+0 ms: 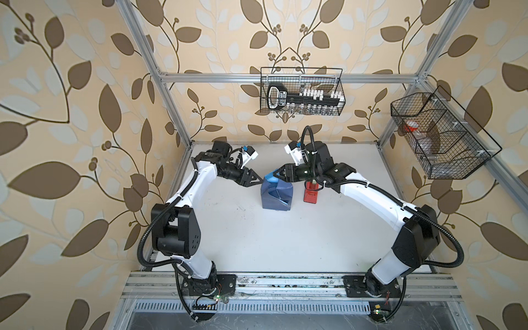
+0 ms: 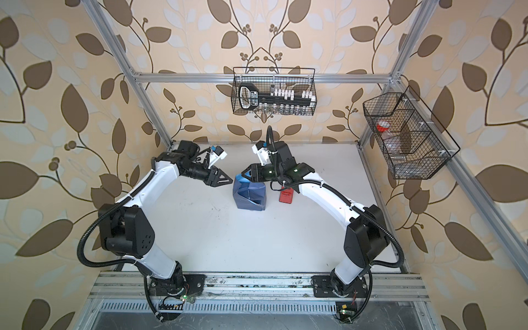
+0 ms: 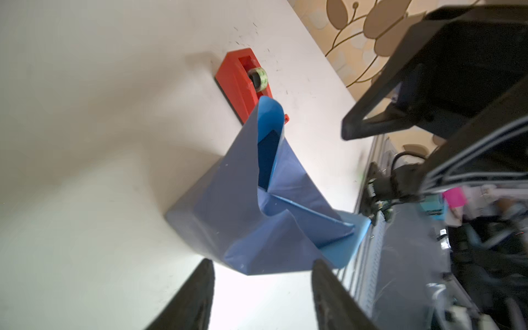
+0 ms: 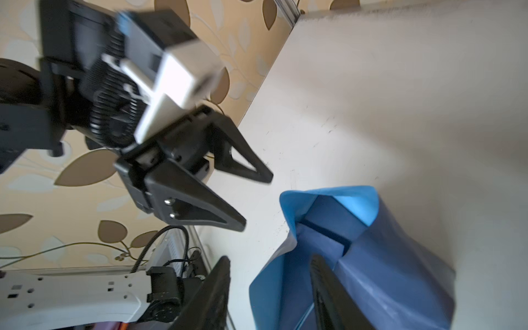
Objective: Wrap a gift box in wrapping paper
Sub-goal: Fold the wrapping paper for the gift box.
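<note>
The wrapping paper [image 1: 275, 197] stands bunched around the gift box at mid-table, in both top views, with loose light-blue flaps sticking up. A strip of the dark navy gift box [image 3: 267, 160] shows through a gap in the paper, as it does in the right wrist view [image 4: 325, 231]. My left gripper [image 1: 255, 180] hangs open just left of the bundle's far top corner, with nothing between its fingers [image 3: 200, 291]. My right gripper [image 1: 275, 173] is open over that same corner. A light-blue flap [image 4: 274, 285] lies beyond its fingertips, unpinched.
A red tape dispenser [image 1: 310, 194] sits right of the bundle, partly under my right wrist. Wire baskets hang on the back wall [image 1: 301, 91] and the right wall [image 1: 440, 134]. The white table [image 1: 257, 243] runs to a metal rail at the front.
</note>
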Controlling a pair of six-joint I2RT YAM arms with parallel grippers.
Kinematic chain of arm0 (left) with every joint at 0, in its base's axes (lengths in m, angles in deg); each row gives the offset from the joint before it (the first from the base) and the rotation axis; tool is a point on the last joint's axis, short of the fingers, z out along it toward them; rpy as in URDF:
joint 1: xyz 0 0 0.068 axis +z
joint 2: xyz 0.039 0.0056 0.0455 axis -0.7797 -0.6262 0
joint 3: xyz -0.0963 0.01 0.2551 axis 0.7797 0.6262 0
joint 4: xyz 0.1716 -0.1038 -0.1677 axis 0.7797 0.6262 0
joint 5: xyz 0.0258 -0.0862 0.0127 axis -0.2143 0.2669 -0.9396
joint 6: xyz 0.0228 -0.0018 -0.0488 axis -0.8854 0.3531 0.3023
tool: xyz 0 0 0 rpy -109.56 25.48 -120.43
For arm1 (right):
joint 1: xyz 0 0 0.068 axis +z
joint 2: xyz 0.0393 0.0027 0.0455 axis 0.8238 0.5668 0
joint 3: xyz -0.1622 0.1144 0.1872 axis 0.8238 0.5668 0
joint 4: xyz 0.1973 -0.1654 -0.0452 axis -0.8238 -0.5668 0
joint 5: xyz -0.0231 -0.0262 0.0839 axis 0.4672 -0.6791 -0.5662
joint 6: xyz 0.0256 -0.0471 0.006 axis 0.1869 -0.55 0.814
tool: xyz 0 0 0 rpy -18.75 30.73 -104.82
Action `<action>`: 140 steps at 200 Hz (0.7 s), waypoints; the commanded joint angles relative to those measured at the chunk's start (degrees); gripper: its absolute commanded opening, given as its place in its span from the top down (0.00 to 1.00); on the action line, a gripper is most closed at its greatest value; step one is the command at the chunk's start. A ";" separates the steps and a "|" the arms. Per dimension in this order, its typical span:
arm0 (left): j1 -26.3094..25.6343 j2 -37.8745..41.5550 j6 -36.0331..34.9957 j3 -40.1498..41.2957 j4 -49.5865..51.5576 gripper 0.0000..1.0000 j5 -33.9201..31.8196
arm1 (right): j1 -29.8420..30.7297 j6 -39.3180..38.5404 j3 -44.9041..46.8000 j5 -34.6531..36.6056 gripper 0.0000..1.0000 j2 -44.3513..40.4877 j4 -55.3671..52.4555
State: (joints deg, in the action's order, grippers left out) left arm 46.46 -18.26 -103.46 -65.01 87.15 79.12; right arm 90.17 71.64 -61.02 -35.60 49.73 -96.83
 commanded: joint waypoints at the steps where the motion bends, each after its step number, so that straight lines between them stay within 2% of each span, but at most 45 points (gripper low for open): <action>1: 0.36 0.02 -17.89 -2.63 7.93 0.33 -2.93 | 0.70 3.25 -1.59 1.59 0.47 2.95 -1.35; 24: 1.76 -4.83 -27.27 -5.08 9.88 0.32 -2.17 | 1.07 3.70 -4.11 3.02 0.46 5.41 -2.13; 37: 2.72 -7.88 -32.79 -7.01 12.87 0.33 0.75 | 1.09 3.22 -3.94 4.17 0.51 5.65 -1.90; 44: 2.71 -9.42 -35.01 -8.19 14.43 0.37 1.36 | 0.77 2.48 -3.88 6.06 0.59 5.52 -2.58; 62: 2.47 -12.15 -38.87 -11.54 19.03 0.57 4.22 | 0.20 2.20 -3.50 7.02 0.80 5.68 -2.97; 69: 2.48 -12.41 -39.54 -11.89 19.63 0.63 5.36 | 0.20 2.34 -3.41 7.43 0.93 5.95 -2.94; 78: 2.47 -12.34 -39.40 -11.41 18.80 0.71 5.77 | 0.53 2.32 -3.44 7.53 1.00 6.56 -2.70; 99: 2.23 -12.49 -40.74 -9.45 17.35 0.94 6.75 | 1.74 2.71 -3.54 8.71 1.00 8.27 -1.66; 102: 2.15 -12.57 -40.67 -9.36 17.27 1.00 6.86 | 1.84 2.87 -3.55 8.67 1.00 8.54 -1.49; 129: 1.44 -12.96 -40.54 -8.88 16.79 1.00 7.92 | 2.31 4.27 -3.50 9.79 1.00 10.04 0.33; 140: 1.18 -12.75 -38.36 -7.74 14.08 1.00 7.93 | 2.48 4.48 -3.74 10.32 1.00 10.56 0.72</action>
State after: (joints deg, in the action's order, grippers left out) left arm 48.47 -32.27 -141.38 -73.88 101.82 83.53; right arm 92.09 74.96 -63.12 -27.63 58.58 -97.70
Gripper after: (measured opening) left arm 0.046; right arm 0.047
